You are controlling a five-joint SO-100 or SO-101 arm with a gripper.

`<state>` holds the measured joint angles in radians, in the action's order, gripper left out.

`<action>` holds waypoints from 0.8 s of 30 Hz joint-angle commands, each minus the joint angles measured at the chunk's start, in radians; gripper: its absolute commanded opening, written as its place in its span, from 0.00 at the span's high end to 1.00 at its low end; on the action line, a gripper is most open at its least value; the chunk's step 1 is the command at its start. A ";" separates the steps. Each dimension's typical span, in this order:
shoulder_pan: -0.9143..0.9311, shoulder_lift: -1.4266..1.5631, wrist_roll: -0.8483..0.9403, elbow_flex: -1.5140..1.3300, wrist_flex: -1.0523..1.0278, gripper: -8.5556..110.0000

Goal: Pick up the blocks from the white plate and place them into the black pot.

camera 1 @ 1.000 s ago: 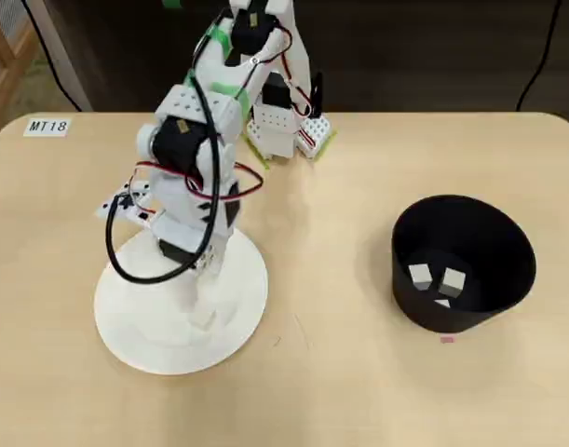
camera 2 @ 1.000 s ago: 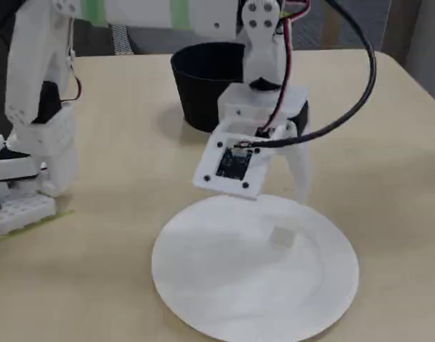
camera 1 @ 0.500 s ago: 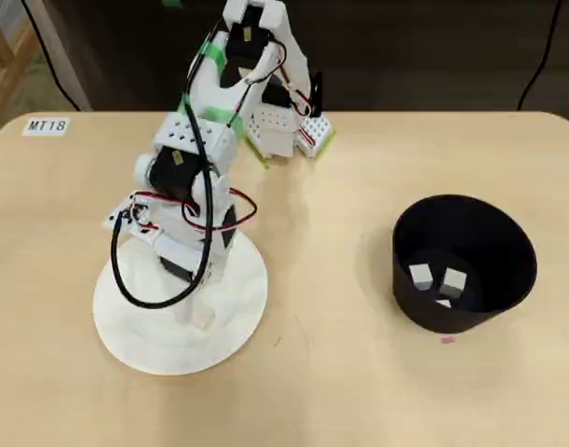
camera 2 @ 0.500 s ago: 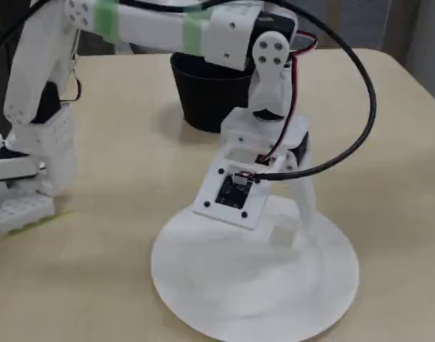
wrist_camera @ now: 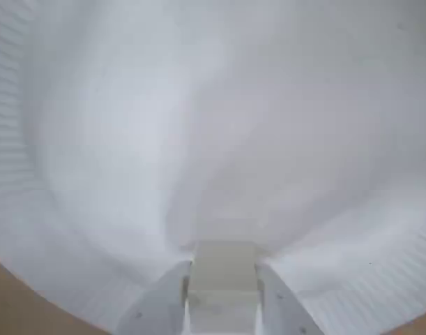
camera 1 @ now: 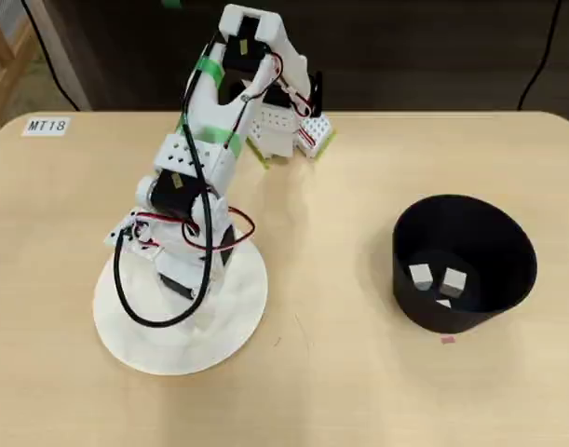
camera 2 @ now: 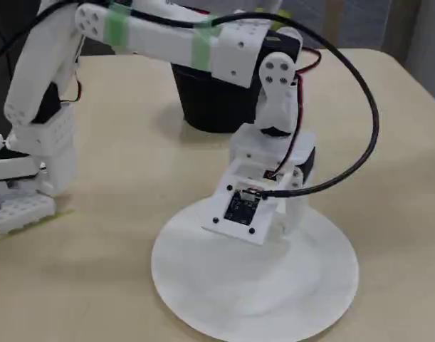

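I am at the grab step for the last block. My gripper (wrist_camera: pixel 223 307) is down on the white plate (camera 1: pixel 126 340), and in the wrist view one cream block (wrist_camera: pixel 223 269) sits right between my two fingers (wrist_camera: pixel 160 303), at about 6 o'clock in that picture. The fingers look snug against both sides of the block, but I cannot tell if they are truly pinching it hard yet or only touching it. In the overhead view the arm covers the block, so I cannot see it there; the gripper is over the plate, just right of its middle. In the fixed view the gripper (camera 2: pixel 288 217) is low, near the top edge of the white plate (camera 2: pixel 203 306), and the block is hidden behind the camera board. The black pot (camera 1: pixel 470 307) stands well apart from the plate, at about 3 o'clock on the bench (camera 1: pixel 340 391) in the overhead view. I can see two blocks (camera 1: pixel 420 275) inside it, and a small pale bit below them that may be a third. So I think most of the job is done. Next I need to squeeze the fingers firmly, lift straight up so the block does not slip, swing over the pot, and let go above its opening.
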<state>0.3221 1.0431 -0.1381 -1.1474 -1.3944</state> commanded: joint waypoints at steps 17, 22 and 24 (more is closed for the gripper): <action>-0.081 0.241 0.245 0.081 0.258 0.95; -0.247 0.394 0.336 0.034 0.333 0.95; -0.344 0.483 0.331 -0.046 0.387 0.95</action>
<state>0.0890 1.3744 0.1810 -1.1397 -1.0692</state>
